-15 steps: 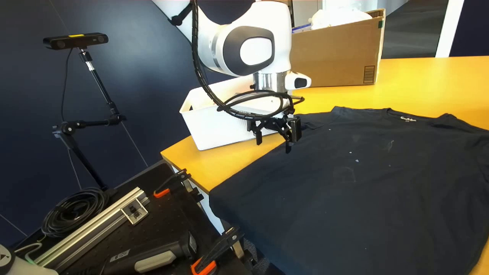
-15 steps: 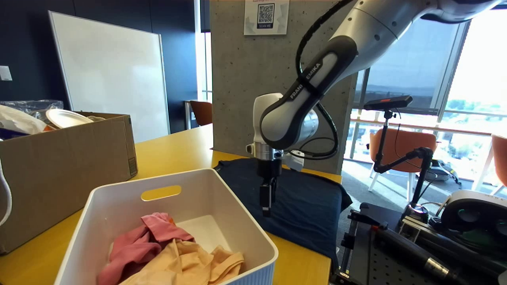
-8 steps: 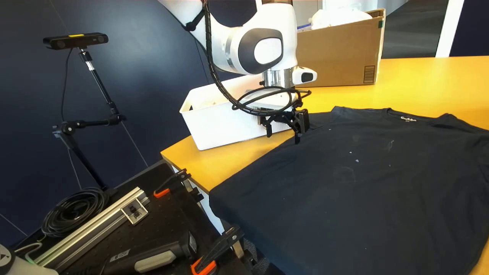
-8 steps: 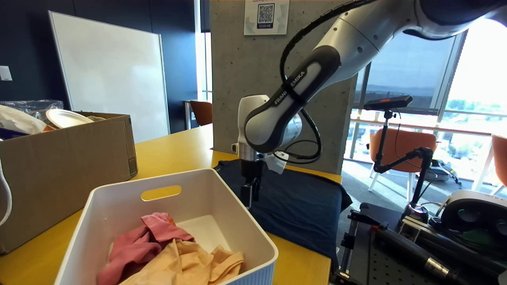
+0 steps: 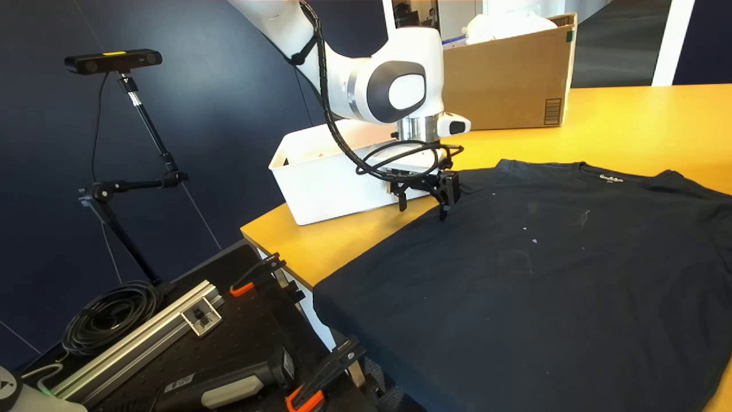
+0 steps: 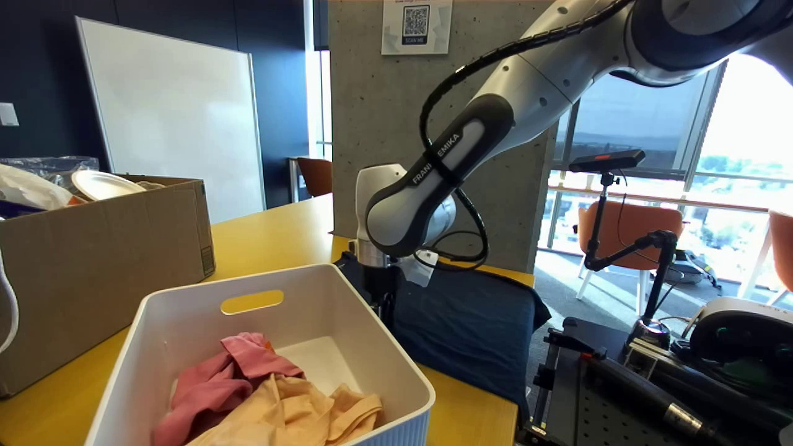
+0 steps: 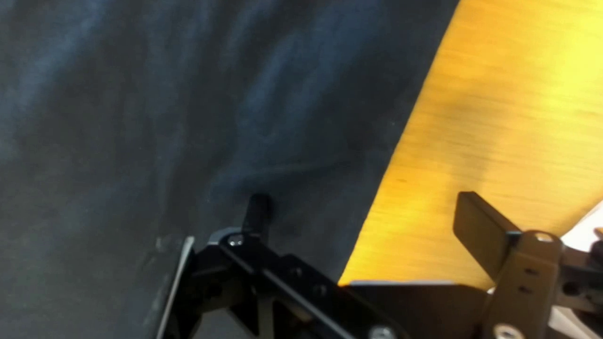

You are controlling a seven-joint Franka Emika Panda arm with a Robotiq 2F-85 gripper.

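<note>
The robot's claw [image 5: 423, 211] is black, built of linked fingers [image 7: 480, 235] dotted with silver screws [image 7: 508, 332]. Just above the claw comes a shiny metal collar [image 5: 418, 127]; higher up, the arm [image 6: 539, 85] is white and rounded, trimmed in dark grey. A black ribbed cable [image 6: 526, 44] loops above the claw, and farther up a black strap [image 6: 441, 168] crosses pale lettering [image 6: 449, 145] ending in EMIKA.

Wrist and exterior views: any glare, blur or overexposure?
Wrist view: the shirt looks soft, the table glares at upper right; in an exterior view, the window is partly washed out; in an exterior view, the dark wall bears a pale sheen.
</note>
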